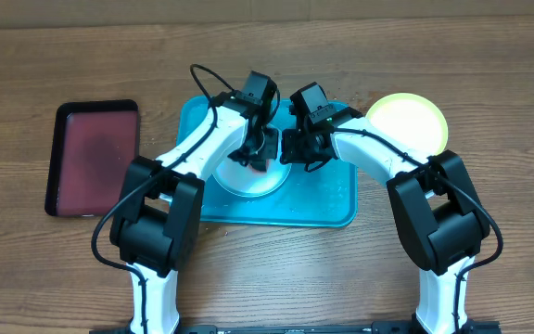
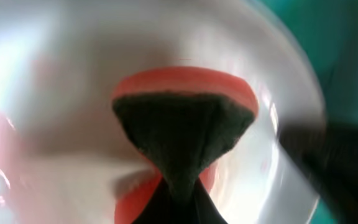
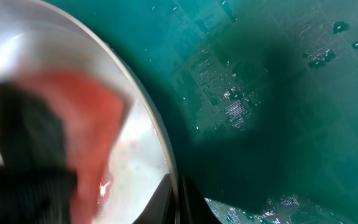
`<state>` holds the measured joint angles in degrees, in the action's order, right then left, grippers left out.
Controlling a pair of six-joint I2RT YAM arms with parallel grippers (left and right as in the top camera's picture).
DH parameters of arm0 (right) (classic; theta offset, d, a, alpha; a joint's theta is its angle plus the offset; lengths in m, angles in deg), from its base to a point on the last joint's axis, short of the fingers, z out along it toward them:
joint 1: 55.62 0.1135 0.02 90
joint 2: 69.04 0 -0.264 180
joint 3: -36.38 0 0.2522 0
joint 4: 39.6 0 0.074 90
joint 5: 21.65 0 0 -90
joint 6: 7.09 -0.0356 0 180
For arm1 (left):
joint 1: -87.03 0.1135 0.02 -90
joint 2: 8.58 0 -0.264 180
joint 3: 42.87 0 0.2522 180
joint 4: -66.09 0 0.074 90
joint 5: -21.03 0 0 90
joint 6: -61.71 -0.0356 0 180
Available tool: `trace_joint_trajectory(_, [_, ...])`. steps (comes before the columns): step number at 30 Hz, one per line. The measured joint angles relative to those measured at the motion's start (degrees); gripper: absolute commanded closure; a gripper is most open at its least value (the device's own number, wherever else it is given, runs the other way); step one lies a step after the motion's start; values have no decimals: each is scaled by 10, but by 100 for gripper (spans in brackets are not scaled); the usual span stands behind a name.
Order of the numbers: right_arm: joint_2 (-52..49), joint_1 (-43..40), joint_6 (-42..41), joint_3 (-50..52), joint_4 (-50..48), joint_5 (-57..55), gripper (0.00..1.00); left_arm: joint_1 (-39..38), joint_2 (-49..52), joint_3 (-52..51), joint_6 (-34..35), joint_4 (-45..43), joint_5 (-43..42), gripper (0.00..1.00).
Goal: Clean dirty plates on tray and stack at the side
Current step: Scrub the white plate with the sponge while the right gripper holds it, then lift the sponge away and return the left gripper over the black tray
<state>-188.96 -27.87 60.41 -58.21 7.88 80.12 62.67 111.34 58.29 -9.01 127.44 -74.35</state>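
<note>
- You have the wooden table (image 1: 489, 56) under everything, with the turquoise tray (image 1: 327, 199) lying at its middle, between the two arms.
- Your dark red tray (image 1: 95, 158) sits well apart on the left side of the table.
- The yellow-green plate (image 1: 408, 122) rests on the table just off the turquoise tray's far right corner.
- The white plate (image 1: 239, 184) lies inside the turquoise tray, in its left half, partly hidden by your left arm.
- Your left gripper (image 1: 253, 160) is down over the white plate, its jaws clamped tight on a sponge (image 2: 185, 124).
- Your right gripper (image 1: 290, 148) sits at the white plate's right rim, jaws closed. You cannot tell whether they pinch the rim.
- The sponge is red with a dark scrub face and presses on the white plate.
</note>
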Motion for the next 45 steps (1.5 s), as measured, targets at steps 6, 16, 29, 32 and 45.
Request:
trace_joint_trajectory(6, [0, 0, 0, 0, 0, 0, 96, 0, 0, 1, -40, 66, 90, 96])
trace_joint_trajectory(16, [0, 0, 0, 0, 0, 0, 96, 1, 2, 1, -63, -96, 358, 96])
trace_joint_trajectory(29, [0, 5, 16, -42, 57, -16, 96, 50, -9, 102, 51, 63, 236, 96])
trace_joint_trajectory(32, [0, 11, 26, -68, 64, -42, 96, 116, -35, 111, 79, 98, 221, 96])
trace_joint_trajectory(45, [0, 42, 35, -84, 63, -94, 96, 398, -61, 108, 108, 125, 150, 96])
